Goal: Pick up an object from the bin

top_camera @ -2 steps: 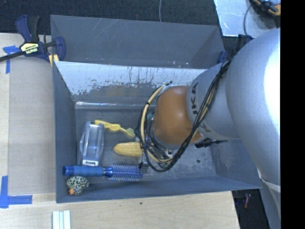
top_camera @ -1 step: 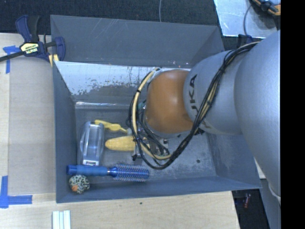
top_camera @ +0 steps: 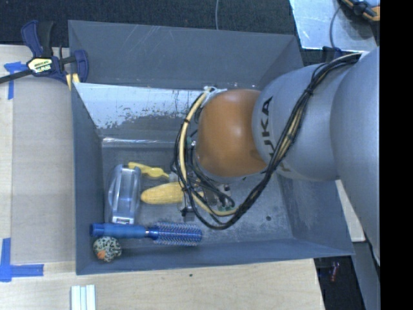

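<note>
From the camera view, looking down, the grey bin (top_camera: pixel 87 173) holds five loose things, all in its left and front part: one clear plastic box (top_camera: pixel 124 192) lying near the left wall; one yellow cob (top_camera: pixel 161 194) just to the right of that box; one smaller yellow curved piece (top_camera: pixel 147 170) just behind the cob; one blue hairbrush (top_camera: pixel 148 232) stretched along the front wall, bristle end to the right; one speckled ball (top_camera: pixel 106 248) in the front left corner, touching or nearly touching the brush handle; the single arm (top_camera: pixel 322 128) comes in from the right, with one orange cover (top_camera: pixel 226 134) on its wrist and a bundle of black and yellow cables (top_camera: pixel 219 215) looping beneath it; the lettering KUKA (top_camera: pixel 267 126) can be read on the grey shell, partly crossed by a cable; the tool (top_camera: pixel 191 206) sits low in the middle of the bin under the cover, just beside the right end of the yellow cob and just behind the brush head; I cannot tell whether the tool is apart or together, nor whether it touches the cob; the bin floor to the right of the cables lies bare up to the right wall, while the left front corner is crowded.
</note>
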Controlling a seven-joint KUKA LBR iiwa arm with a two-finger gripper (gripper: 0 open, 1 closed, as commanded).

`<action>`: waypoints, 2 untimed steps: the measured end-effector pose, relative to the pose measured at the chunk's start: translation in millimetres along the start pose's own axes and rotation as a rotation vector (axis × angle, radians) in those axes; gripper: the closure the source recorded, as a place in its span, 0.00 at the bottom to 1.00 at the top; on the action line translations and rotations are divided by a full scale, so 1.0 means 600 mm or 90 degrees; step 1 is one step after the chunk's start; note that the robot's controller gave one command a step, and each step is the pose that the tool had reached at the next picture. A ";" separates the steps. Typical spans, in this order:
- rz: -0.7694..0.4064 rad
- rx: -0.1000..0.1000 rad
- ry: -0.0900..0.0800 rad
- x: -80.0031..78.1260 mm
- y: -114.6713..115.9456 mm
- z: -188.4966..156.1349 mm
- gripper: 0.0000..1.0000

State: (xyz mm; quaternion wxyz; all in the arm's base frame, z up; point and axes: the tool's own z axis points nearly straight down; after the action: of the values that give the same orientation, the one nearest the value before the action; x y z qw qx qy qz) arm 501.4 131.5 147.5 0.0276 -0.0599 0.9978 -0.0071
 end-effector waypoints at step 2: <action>-0.114 0.002 -0.004 -0.001 0.072 0.073 1.00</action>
State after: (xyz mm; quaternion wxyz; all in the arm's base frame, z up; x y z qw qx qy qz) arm 499.0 173.7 102.8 0.0304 -0.1492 0.9883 -0.0109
